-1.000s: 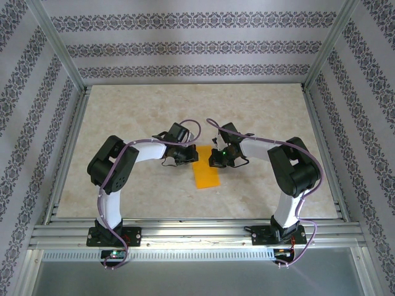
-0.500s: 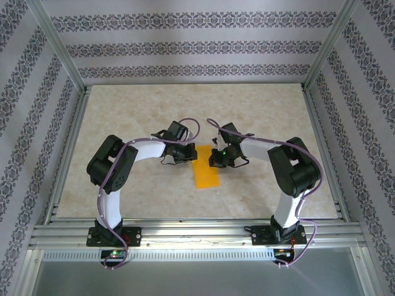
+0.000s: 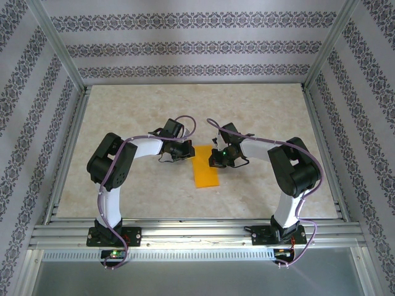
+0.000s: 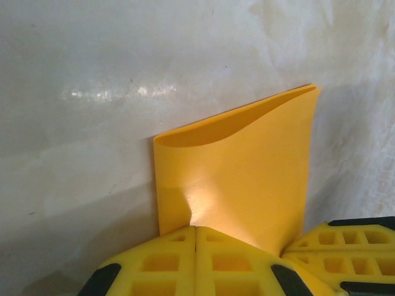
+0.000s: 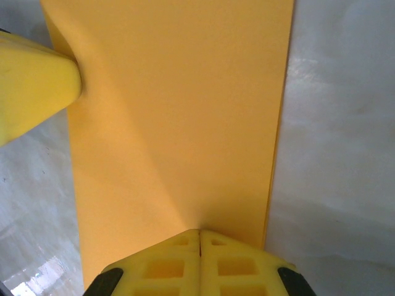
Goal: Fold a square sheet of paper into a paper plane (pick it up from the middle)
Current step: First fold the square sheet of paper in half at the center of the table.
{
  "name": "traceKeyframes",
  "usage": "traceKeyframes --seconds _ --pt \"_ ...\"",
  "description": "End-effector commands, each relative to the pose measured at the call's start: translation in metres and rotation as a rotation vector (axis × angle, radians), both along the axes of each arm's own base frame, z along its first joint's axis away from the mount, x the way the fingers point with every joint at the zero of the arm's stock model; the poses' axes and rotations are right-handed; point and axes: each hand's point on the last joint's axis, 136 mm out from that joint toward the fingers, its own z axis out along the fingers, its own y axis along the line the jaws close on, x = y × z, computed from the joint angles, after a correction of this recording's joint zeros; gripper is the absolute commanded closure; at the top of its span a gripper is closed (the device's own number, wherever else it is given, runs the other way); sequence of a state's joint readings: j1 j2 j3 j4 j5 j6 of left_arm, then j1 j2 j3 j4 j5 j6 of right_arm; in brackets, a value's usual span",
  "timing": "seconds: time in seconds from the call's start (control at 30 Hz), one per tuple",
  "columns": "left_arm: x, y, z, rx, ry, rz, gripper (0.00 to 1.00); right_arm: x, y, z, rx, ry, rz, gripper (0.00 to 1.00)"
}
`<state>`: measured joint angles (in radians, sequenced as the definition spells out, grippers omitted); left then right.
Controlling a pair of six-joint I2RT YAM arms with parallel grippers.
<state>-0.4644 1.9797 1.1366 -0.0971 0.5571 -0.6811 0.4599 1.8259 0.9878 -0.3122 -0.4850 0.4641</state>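
Note:
The square sheet of paper [image 3: 206, 170], orange-yellow, lies folded in two as a long rectangle on the table between the arms. In the left wrist view its two layers [image 4: 241, 160] gape apart at the far end. My left gripper [image 3: 187, 155] is shut, and its tip [image 4: 195, 228] touches the sheet's left edge, where the paper dimples. My right gripper [image 3: 214, 161] is shut too, and its tip [image 5: 200, 232] rests on the sheet near its right edge, with a faint crease running out from it. The left fingertips [image 5: 37, 92] dent the sheet's far side. The paper plane is out of view.
The pale marbled tabletop [image 3: 142, 111] lies inside an aluminium frame [image 3: 185, 233], with patterned walls at the back and sides. Both arm bases sit at the near edge. The right gripper's fingers [image 4: 352, 246] lie close beside the left gripper's.
The left wrist has drawn back a little to the left, baring more of the sheet's far end. The right arm and the sheet have stayed put.

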Motion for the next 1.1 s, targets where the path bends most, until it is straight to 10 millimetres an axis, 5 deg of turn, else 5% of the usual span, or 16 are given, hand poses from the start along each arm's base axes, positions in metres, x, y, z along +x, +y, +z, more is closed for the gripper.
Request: traceKeyframes --seconds 0.0,0.23,0.57,0.93,1.07 --pt "0.004 0.027 -0.022 0.117 0.022 0.07 1.0 -0.025 -0.022 -0.026 -0.101 0.094 -0.012 1.0" --pt "0.014 0.002 0.024 -0.031 -0.064 0.012 1.0 -0.023 -0.023 -0.024 -0.104 0.089 -0.014 1.0" --pt "0.026 -0.011 0.028 -0.085 -0.083 -0.014 1.0 -0.023 -0.023 -0.022 -0.102 0.089 -0.013 1.0" --pt "0.024 0.016 -0.026 0.075 0.007 0.04 1.0 -0.027 -0.024 -0.025 -0.103 0.095 -0.012 1.0" --pt "0.028 0.029 -0.032 0.079 0.024 0.088 0.99 -0.029 -0.026 -0.028 -0.107 0.101 -0.014 1.0"
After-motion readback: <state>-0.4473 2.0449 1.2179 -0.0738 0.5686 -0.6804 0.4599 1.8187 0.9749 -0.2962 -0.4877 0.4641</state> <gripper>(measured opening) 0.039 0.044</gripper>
